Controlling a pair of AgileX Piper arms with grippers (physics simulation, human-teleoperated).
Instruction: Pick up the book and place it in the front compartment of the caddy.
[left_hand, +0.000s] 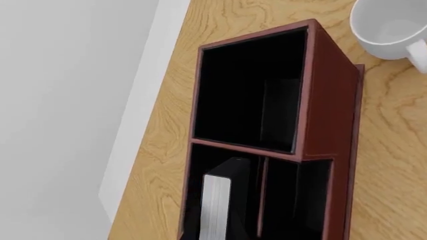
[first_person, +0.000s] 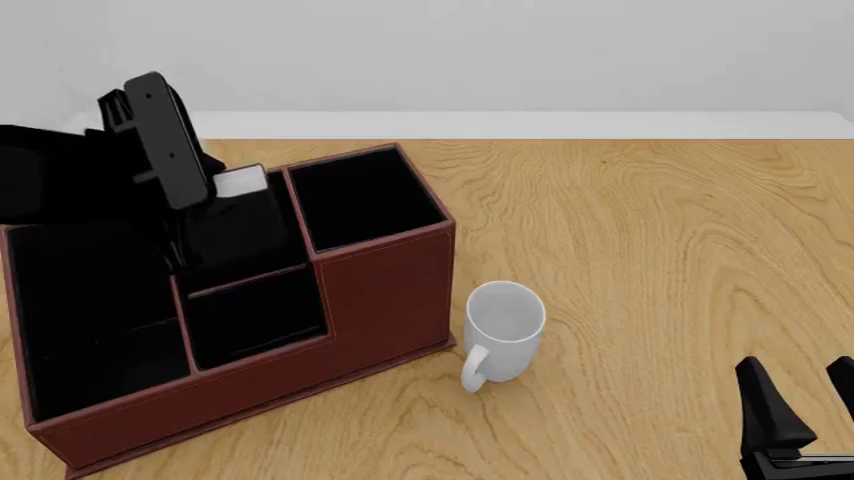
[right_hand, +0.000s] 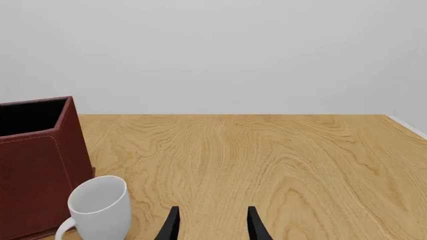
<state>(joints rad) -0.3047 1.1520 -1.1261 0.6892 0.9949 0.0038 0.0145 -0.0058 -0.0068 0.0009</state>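
The dark red-brown caddy (first_person: 387, 290) stands at the table's left. The black book (first_person: 242, 183), white page edge up, stands tilted inside the caddy's middle rear cell, behind the small front cell and beside the taller-walled cell. The left wrist view looks down into the caddy (left_hand: 327, 100) and shows the book (left_hand: 216, 205) in that cell, with no fingers visible. My left gripper (first_person: 187, 225) hangs over the caddy just left of the book, its jaws lost against the black interior. My right gripper (first_person: 805, 400) (right_hand: 212, 222) is open and holds nothing at the front right.
A white mug (first_person: 505, 325) (right_hand: 100, 205) (left_hand: 387, 25) stands upright just right of the caddy (right_hand: 33, 165). The table's far edge meets a grey wall behind the caddy.
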